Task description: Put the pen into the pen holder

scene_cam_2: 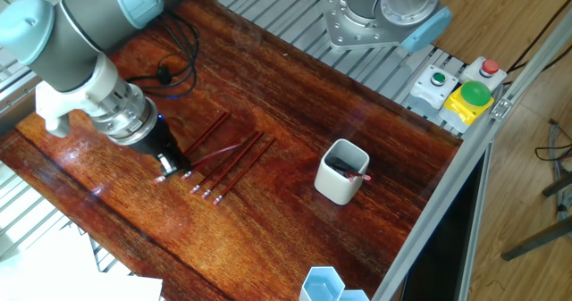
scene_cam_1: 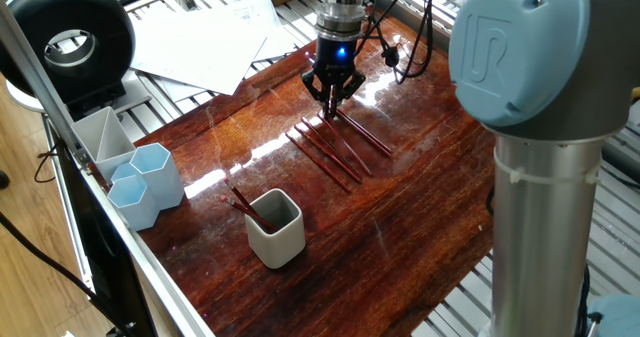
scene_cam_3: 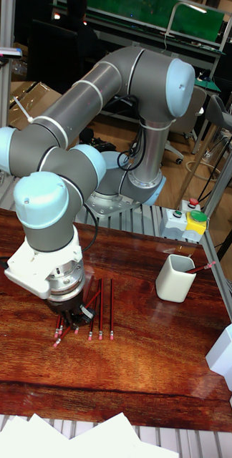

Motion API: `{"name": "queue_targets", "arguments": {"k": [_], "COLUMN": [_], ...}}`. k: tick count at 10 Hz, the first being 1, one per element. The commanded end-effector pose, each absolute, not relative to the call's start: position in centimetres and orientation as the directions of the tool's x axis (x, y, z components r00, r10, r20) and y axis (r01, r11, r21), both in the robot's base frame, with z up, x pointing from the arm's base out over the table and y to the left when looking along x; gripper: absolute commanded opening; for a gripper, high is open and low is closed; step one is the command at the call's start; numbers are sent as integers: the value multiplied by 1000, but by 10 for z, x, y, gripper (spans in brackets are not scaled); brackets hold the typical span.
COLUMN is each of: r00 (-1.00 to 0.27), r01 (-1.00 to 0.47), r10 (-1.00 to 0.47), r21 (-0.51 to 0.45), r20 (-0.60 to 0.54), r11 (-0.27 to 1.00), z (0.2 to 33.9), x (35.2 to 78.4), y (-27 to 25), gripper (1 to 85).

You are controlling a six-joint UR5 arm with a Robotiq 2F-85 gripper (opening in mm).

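My gripper [scene_cam_1: 332,99] hangs over the far end of a row of dark red pens [scene_cam_1: 336,151] lying side by side on the wooden table. In the other fixed view the gripper [scene_cam_2: 172,166] is shut near the end of one pen [scene_cam_2: 214,154], which slants up off the row and crosses the others. The off-white pen holder [scene_cam_1: 274,227] stands apart toward the table's front, with red pens [scene_cam_1: 240,203] leaning out of it. The tall fixed view shows the gripper [scene_cam_3: 73,315] at the row's left end and the pen holder [scene_cam_3: 175,278] to the right.
Two pale blue hexagonal cups [scene_cam_1: 148,180] and a grey compartment tray [scene_cam_1: 98,137] stand at the table's left edge. Loose papers [scene_cam_1: 210,39] lie behind. A button box [scene_cam_2: 460,92] and the robot base [scene_cam_2: 384,15] sit along the other side. A black cable [scene_cam_2: 170,69] lies near the gripper.
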State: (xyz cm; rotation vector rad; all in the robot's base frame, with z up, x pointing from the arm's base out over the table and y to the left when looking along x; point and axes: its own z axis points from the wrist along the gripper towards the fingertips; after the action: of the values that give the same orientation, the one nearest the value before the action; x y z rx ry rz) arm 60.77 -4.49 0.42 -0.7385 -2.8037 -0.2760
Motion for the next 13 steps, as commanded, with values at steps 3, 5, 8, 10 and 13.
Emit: {"name": "queue_targets", "arguments": {"k": [3,5,8,10,13], "r00": [-842,-846,-895,-918,-960], "r01": [509,501,407,372,279], "r10": [475,470,384,363,279], "r21": [87,76,66,34,-21], "r20": [254,251,229,162,3], "r11": [856,862,911,927,960], "z": [17,37,84,100,119], "x": [613,614,592,586,596], "y": [-44,-32,-25,-37,-68], "gripper": [10,10,10,10,10]}}
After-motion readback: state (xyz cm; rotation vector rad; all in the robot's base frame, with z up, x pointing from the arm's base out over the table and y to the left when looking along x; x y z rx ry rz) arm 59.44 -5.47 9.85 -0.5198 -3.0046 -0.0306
